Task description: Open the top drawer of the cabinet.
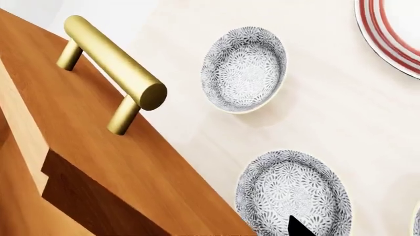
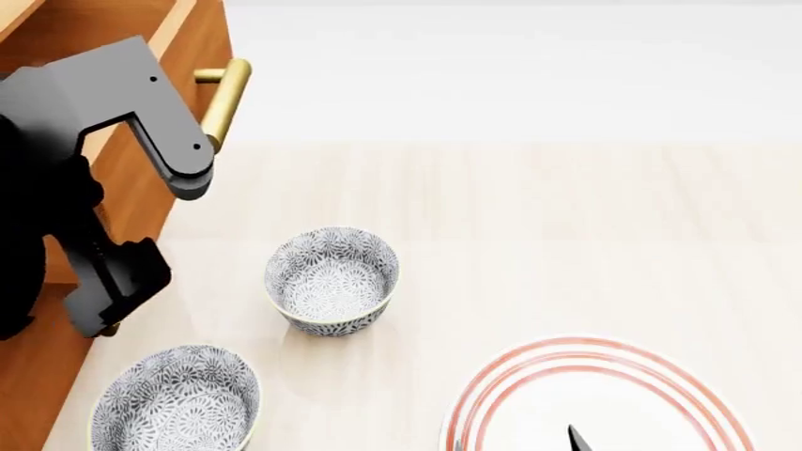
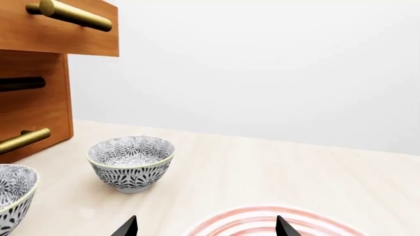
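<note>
The cabinet (image 3: 36,105) stands at the table's left. Its top drawer (image 3: 72,39) juts out beyond the two lower drawer fronts, and its brass bar handle (image 3: 69,14) is free. In the left wrist view the handle (image 1: 115,64) lies on the drawer front (image 1: 98,147), with nothing gripping it. My left gripper (image 2: 115,282) is at the front of the open top drawer, apart from the handle (image 2: 225,99); one black fingertip (image 1: 298,227) shows far off centre over a bowl, so the gripper reads as open. My right gripper (image 3: 204,227) is open and empty above a red-ringed plate (image 3: 276,221).
Two patterned bowls (image 2: 332,280) (image 2: 176,399) sit on the pale table (image 2: 564,235) in front of the cabinet. The red-ringed plate (image 2: 602,399) lies at the near right. The two lower drawers' handles (image 3: 19,83) (image 3: 23,140) sit under the open drawer.
</note>
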`<state>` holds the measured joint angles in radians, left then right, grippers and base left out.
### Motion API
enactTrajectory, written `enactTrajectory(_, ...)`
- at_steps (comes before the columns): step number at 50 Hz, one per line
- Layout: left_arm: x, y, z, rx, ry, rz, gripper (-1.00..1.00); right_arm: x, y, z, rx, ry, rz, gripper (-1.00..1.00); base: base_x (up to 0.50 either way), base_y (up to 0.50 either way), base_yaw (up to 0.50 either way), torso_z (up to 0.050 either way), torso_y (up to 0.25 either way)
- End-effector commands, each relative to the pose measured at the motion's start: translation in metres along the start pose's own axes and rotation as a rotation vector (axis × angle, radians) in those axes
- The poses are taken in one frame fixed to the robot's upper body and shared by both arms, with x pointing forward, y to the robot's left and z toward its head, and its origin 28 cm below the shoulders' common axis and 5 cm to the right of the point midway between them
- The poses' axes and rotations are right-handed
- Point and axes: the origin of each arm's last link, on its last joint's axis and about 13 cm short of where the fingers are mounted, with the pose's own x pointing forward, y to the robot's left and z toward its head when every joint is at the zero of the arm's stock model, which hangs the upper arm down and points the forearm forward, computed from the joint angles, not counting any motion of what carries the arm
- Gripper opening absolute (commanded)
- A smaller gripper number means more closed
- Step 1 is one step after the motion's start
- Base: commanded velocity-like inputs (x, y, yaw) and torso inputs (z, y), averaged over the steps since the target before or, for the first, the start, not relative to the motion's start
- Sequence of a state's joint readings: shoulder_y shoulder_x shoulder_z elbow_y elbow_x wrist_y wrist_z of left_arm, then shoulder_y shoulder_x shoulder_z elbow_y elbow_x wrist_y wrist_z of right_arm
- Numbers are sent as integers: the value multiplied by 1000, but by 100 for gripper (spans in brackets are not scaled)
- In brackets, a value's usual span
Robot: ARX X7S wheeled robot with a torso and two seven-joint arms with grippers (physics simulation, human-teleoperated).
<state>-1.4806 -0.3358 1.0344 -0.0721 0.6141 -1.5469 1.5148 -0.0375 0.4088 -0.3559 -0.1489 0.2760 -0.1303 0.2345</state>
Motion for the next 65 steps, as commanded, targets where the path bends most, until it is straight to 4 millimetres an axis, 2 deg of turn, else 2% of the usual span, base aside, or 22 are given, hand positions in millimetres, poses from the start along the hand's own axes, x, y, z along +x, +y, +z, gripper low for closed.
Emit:
enactTrajectory(1, 10, -14, 9, 16, -34, -147, 100, 3, -2, 3, 8, -17, -29, 100, 0, 0, 0, 0, 0)
enactTrajectory(24, 15, -33, 30, 93, -81, -199, 100, 2, -4, 5, 10, -22, -36, 100, 0, 0, 0, 0, 0)
enactTrajectory(56, 17, -55, 47, 178, -155, -283, 100, 1, -3, 2, 8, -19, -25, 100, 0, 0, -1, -1, 1)
enactTrajectory(57, -16, -18, 35, 139, -133, -85, 100, 1, -3, 3, 8, -19, -25, 100, 0, 0, -3, 0, 12)
enactTrajectory(58, -48, -6, 44, 153, -187, 44, 100, 1, -3, 3, 8, -19, -25, 100, 0, 0, 0, 0, 0)
enactTrajectory(59, -50, -4, 47, 153, -192, 82, 100, 1, -3, 3, 9, -19, -25, 100, 0, 0, 0, 0, 0)
enactTrajectory(62, -27, -20, 50, 170, -195, 92, 100, 1, -3, 2, 9, -19, -23, 100, 0, 0, 0, 0, 0)
enactTrajectory(65, -11, -47, 50, 177, -207, 90, 100, 1, -3, 2, 8, -18, -22, 100, 0, 0, 0, 0, 0)
